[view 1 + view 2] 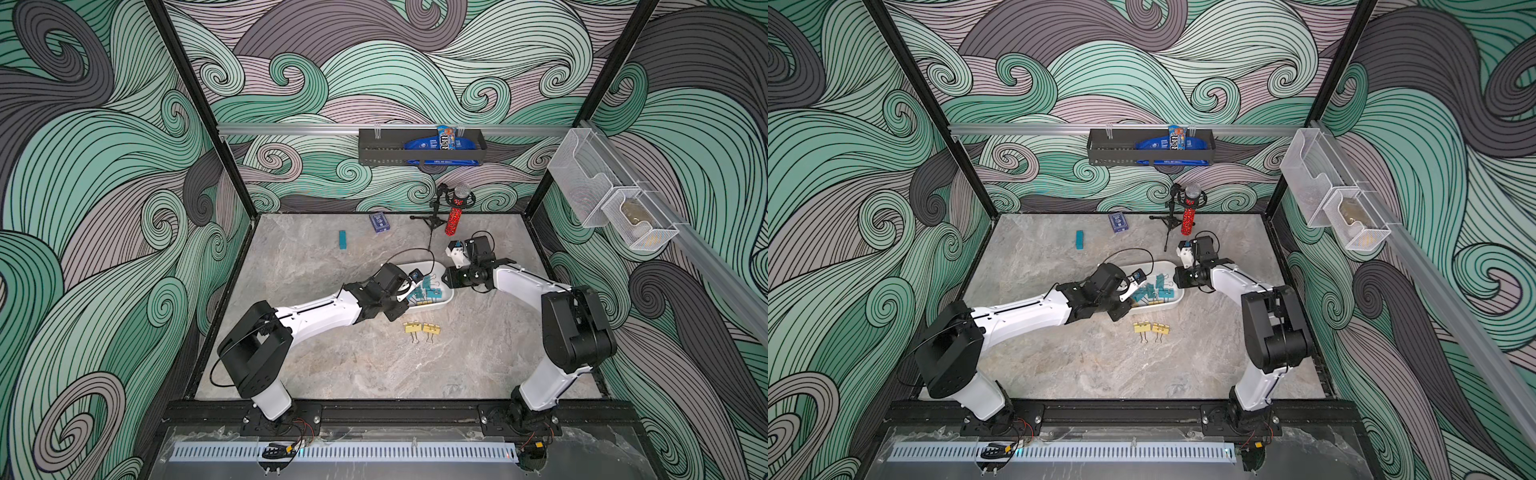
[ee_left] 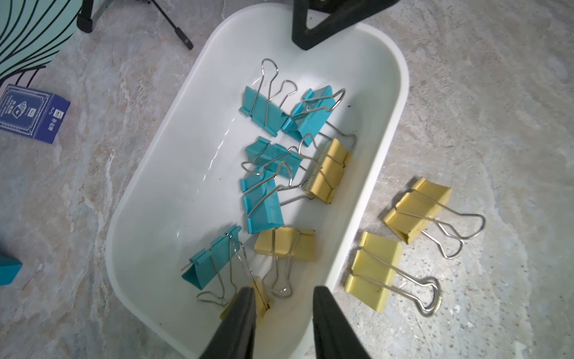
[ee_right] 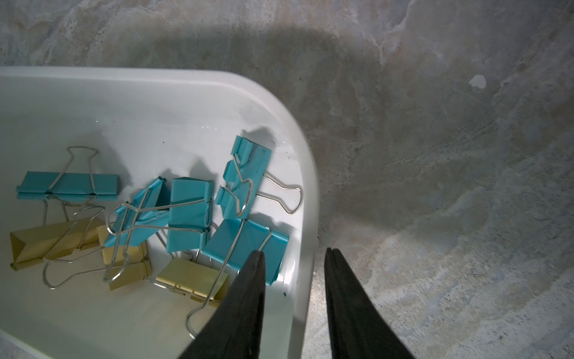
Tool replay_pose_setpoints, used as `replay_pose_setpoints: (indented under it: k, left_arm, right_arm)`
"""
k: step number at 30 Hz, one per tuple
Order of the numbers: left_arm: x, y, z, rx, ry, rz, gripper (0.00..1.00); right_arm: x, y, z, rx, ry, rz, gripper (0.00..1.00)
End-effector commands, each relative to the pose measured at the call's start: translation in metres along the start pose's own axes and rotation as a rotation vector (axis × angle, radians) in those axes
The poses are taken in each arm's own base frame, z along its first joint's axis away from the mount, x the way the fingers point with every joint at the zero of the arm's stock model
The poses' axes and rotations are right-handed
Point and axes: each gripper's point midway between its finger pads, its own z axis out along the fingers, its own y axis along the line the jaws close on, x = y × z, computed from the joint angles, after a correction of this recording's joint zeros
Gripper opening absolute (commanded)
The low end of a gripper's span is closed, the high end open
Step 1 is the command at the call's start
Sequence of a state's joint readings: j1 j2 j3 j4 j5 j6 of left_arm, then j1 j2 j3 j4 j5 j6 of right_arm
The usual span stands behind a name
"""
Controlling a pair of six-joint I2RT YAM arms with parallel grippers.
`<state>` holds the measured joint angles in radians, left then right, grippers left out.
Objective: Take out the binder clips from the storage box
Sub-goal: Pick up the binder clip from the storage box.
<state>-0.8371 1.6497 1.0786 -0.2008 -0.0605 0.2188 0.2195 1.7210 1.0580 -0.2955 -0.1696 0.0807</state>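
Note:
The white storage box sits mid-table in both top views. Several teal and yellow binder clips lie inside it. Two yellow binder clips lie on the table beside its near wall. My left gripper hovers open over the box's near-left end, nothing between its fingers. A yellow clip lies against one fingertip. My right gripper is open astride the box's right end wall, one finger inside, one outside.
A flat teal block and a blue card box lie toward the back. A red microphone on a small tripod stands behind the box. A black tray hangs on the back wall, mesh bins on the right wall.

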Motion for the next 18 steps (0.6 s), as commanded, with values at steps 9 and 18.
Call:
replay_pose_setpoints:
  k: [9,18]
  left_arm:
    - [-0.032,-0.011,0.036,0.034,-0.01,0.124,0.36]
    - [-0.034,-0.008,0.058,0.007,0.012,0.148,0.34]
  right_arm:
    - [0.011,0.001,0.008,-0.013,0.037,-0.008,0.35]
    - [0.011,0.001,0.008,-0.011,0.039,-0.01,0.35]
